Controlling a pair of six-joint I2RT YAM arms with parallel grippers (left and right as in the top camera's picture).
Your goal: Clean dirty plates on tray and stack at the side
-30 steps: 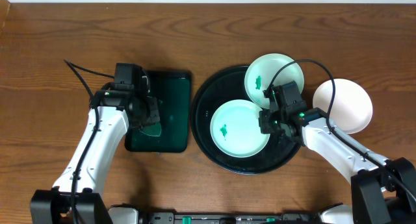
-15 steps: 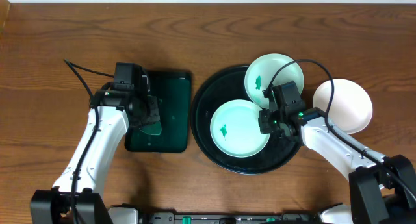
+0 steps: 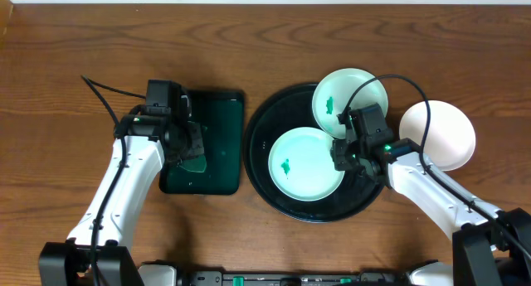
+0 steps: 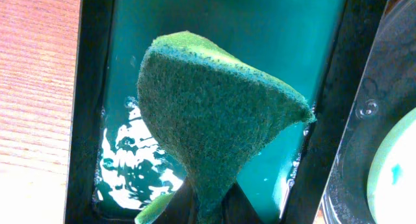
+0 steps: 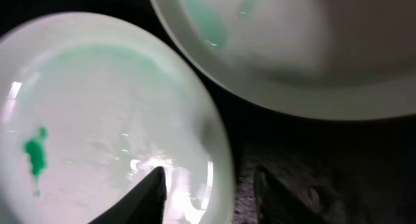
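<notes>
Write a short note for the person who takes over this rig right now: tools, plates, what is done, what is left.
Left tool: shut on the sponge, above the wet green tray.
Right tool: open, its fingers astride the rim of the front plate.
Front plate and back plate are on the black tray, each with a green smear.
Third plate sits on the table right of that tray and looks clean.
Done: apparently one plate. Left: wipe two plates, stack them beside it.
</notes>
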